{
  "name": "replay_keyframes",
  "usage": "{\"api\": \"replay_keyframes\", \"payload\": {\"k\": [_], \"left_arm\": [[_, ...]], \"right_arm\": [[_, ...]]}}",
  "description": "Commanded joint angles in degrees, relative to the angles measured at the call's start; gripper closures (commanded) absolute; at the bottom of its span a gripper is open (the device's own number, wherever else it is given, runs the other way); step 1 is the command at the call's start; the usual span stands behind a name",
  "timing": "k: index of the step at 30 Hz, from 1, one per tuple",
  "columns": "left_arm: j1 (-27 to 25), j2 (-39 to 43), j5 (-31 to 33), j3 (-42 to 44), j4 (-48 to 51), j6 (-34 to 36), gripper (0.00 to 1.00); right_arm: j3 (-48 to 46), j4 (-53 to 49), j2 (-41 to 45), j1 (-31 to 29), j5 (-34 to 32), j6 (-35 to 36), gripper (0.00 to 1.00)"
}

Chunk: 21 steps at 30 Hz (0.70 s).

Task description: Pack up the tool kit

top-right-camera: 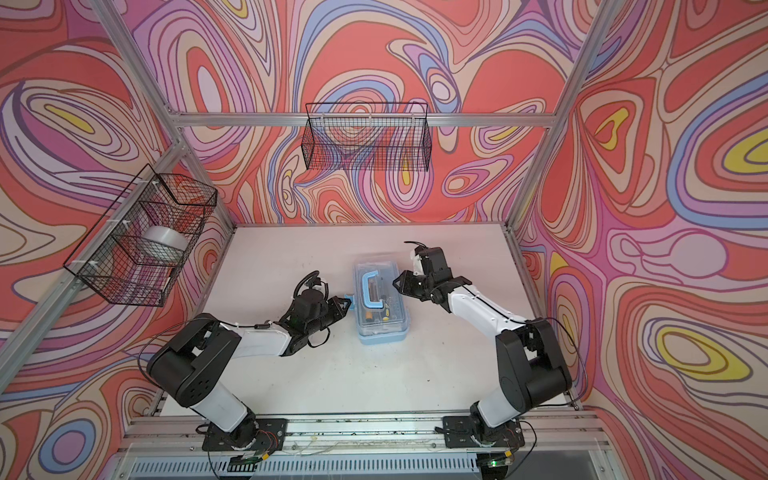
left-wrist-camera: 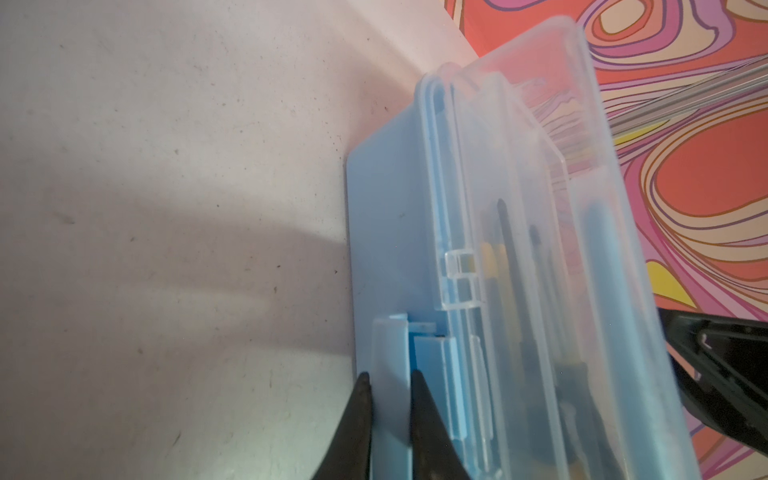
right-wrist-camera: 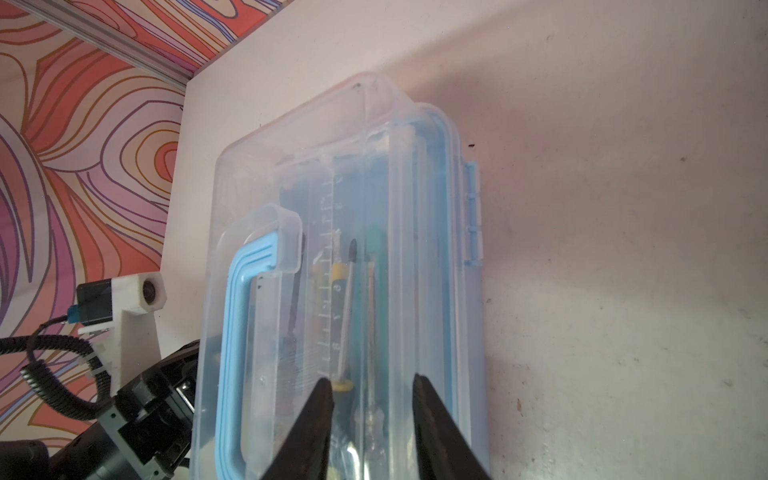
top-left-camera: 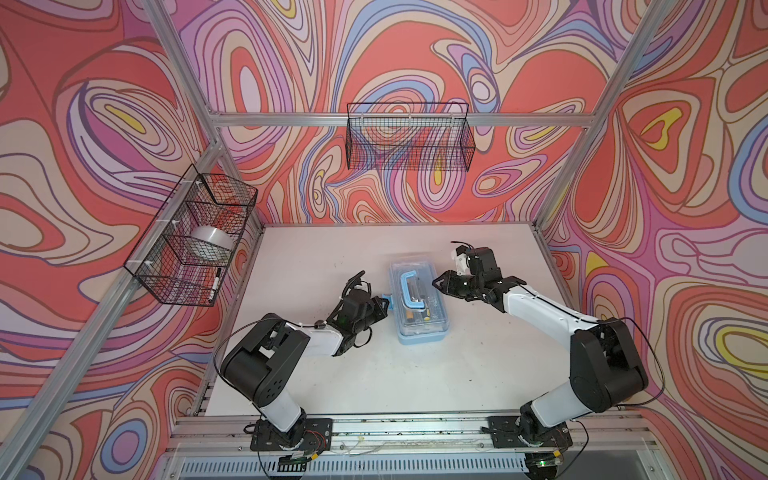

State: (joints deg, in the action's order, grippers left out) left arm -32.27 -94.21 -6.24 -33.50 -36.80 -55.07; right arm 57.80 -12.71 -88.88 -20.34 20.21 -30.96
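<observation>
left claw (left-wrist-camera: 390, 374) pinches the blue latch (left-wrist-camera: 390, 345) of the tool kit (top-left-camera: 419, 328) at the middle of the desk (top-left-camera: 374, 374); right claw (right-wrist-camera: 372, 380) sits spread over its clear lid (right-wrist-camera: 374, 145). we judge latching is in hand; next we press it home.

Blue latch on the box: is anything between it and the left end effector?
Nothing visible stands between them. The left end effector pinches the light-blue plastic latch of the clear-lidded, light-blue plastic tool box directly.

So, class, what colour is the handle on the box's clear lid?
The handle is light blue; the right wrist view shows it best.
</observation>
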Motion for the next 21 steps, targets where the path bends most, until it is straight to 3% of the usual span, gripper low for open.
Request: {"api": "replay_keyframes", "payload": {"k": [1, 21], "left_arm": [[0.46, -0.14, -0.30, -2.27, -0.67, 0.93, 0.85], [0.46, 6.21, 0.24, -3.64, 4.90, 1.98, 0.84]], "right_arm": [[-1.81, -3.03, -0.33, -0.58, 0.47, 0.47, 0.67], [-1.54, -3.11, -0.28, -0.53, 0.21, 0.81, 0.67]]}}
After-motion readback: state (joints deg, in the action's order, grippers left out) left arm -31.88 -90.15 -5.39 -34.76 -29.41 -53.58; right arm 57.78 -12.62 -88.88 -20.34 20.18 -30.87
